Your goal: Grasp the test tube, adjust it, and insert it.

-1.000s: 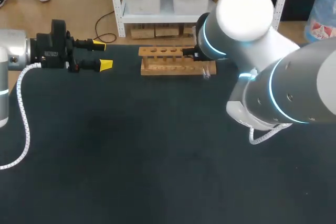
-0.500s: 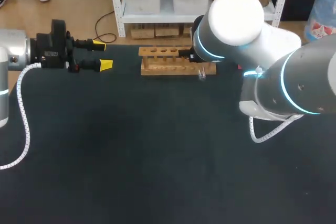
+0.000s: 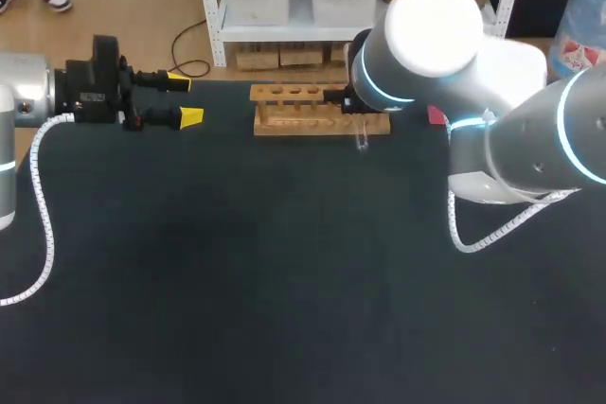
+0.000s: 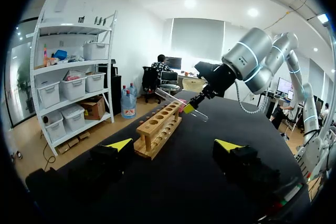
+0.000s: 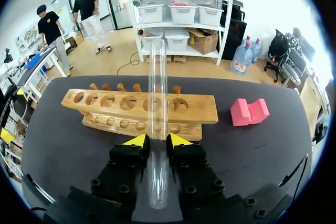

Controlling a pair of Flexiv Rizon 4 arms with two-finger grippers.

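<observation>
With right jaws pinched narrow on the tube [image 5: 157, 119], held tilted above the end of the rack [image 5: 197, 109] at the far side of the tabletop [image 3: 284, 281], could slip in the smooth grip or catch a hole's rim and crack if lowered aslant; left jaws wide, well apart.

No legible text, no readable labels (numbers neither)

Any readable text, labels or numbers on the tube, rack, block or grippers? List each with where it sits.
None legible.
No markings show on the test tube, wooden rack or pink block.
On the body behind the left gripper, a small pale label: too small to read.
</observation>
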